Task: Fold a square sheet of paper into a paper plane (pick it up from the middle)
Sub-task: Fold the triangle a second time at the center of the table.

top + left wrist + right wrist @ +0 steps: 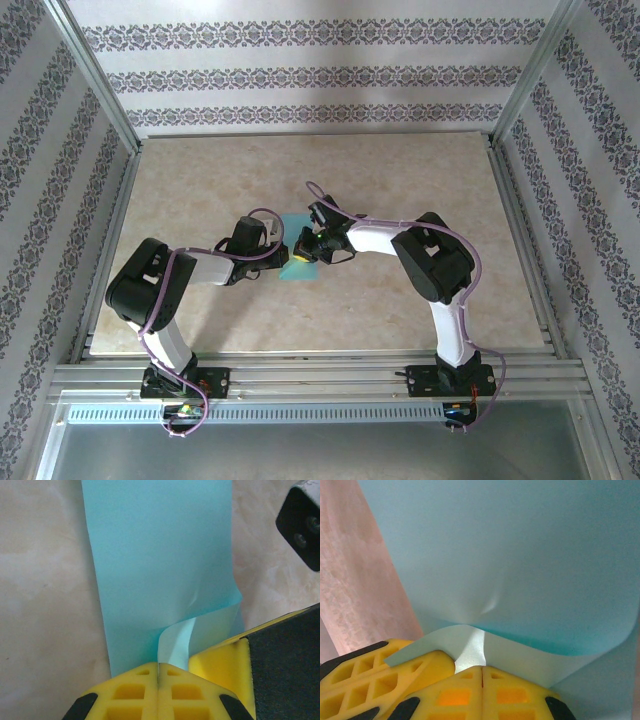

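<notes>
— Pinching a curled-up edge of the paper (160, 555): my left gripper (158, 682) and right gripper (482, 677) are both clamped on it, side by side, mid-table (420, 170)
— Which step?
— An early fold, I'd judge. Next I must carry the lifted edge over, edges matched
— Room?
— Bare table left, right and far

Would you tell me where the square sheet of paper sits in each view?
Top external: the square sheet of paper lies just left of centre, partly under the yellow fingers.
Left wrist: it spans the upper centre, near edge curled up.
Right wrist: it spans the upper right, near edge curled.
Shared landmark: the yellow fingers pinching that curled edge.
</notes>
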